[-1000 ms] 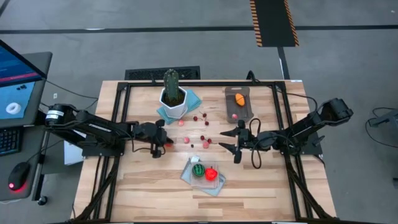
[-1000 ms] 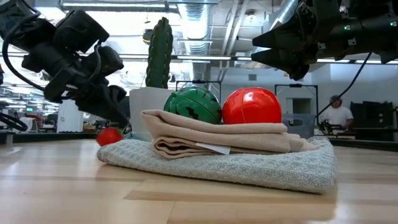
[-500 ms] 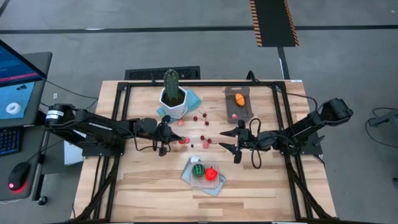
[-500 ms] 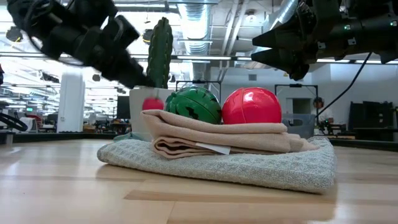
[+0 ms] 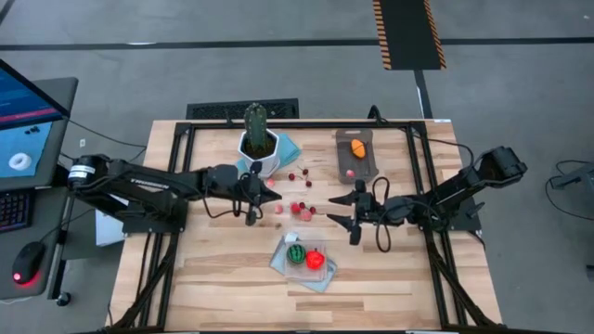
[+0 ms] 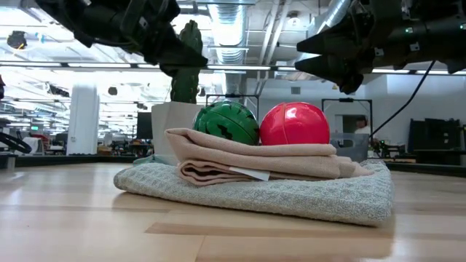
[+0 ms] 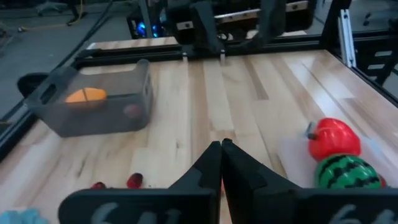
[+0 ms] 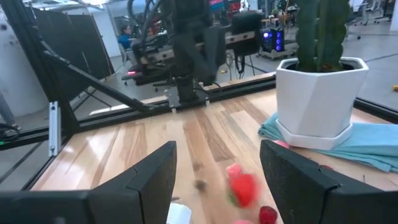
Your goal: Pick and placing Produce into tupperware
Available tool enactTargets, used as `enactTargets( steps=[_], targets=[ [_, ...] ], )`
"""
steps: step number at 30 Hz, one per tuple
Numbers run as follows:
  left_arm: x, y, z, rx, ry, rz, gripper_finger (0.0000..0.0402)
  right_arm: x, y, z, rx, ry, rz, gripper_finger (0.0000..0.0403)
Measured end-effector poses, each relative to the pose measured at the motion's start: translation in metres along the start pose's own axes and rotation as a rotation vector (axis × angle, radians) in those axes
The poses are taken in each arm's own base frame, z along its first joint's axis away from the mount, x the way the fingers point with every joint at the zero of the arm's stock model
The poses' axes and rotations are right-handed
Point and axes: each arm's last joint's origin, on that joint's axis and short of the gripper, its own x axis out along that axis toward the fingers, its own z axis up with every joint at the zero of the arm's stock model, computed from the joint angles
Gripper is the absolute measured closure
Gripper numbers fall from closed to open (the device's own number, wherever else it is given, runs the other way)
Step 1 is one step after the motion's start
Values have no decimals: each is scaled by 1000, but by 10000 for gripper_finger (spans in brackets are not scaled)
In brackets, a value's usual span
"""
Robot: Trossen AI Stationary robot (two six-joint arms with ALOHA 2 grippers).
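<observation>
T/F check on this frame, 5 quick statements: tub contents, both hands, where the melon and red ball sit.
1. The tupperware holds an orange piece. True.
2. The left hand is wide open. False: its fingers are pressed shut.
3. The green striped ball and red ball sit on the folded cloth. True.
4. The right hand grips the red ball. False: it is open with nothing between its fingers, apart from both balls.
5. The cactus stands in the tupperware. False: it stands in the white pot on a blue cloth.
</observation>
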Motion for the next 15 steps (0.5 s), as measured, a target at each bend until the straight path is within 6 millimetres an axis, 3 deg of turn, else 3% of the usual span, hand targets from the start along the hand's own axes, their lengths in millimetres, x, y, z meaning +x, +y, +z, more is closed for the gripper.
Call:
enactTargets(
  steps=[8,15],
  targets=[
    [0,8,-8,-56,77,-36,401,-2,4,-1,7,3,17,148],
    [-1,8,-17,24,170,-42,388,-1,4,-1,14,5,16,148]
  ],
)
